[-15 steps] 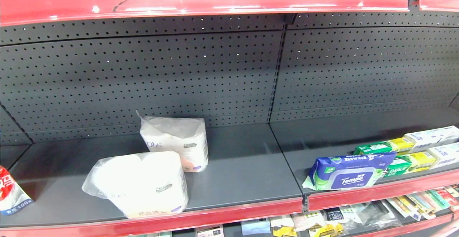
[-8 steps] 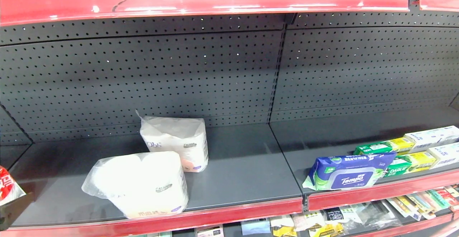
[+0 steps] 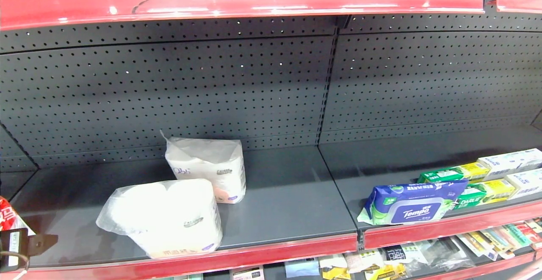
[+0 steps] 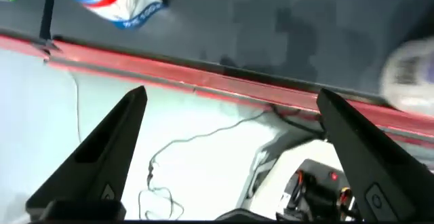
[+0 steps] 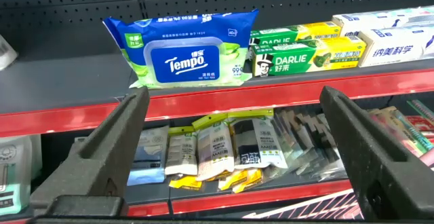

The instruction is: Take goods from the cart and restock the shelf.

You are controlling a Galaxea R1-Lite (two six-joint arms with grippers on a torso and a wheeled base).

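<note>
Grey shelf (image 3: 288, 195): tissue packs (image 3: 169, 216), wipes (image 3: 410, 208), perhaps toothpaste (image 3: 478, 193); left hand (image 4: 230, 149), right hand (image 5: 234, 149) spread.

The shelf (image 3: 288, 203) deck is smooth, matt dark-grey metal, and its perforated back panel (image 3: 169, 85) looks the same. The front strip (image 3: 275, 246) is glossy red. The front roll pack (image 3: 169, 216) and rear roll pack (image 3: 207, 167) wear thin, crinkled, cloudy plastic film. The wipes pack (image 3: 413, 206) is glossy blue plastic, and the toothpaste boxes (image 3: 474, 182) are shiny card.
</note>
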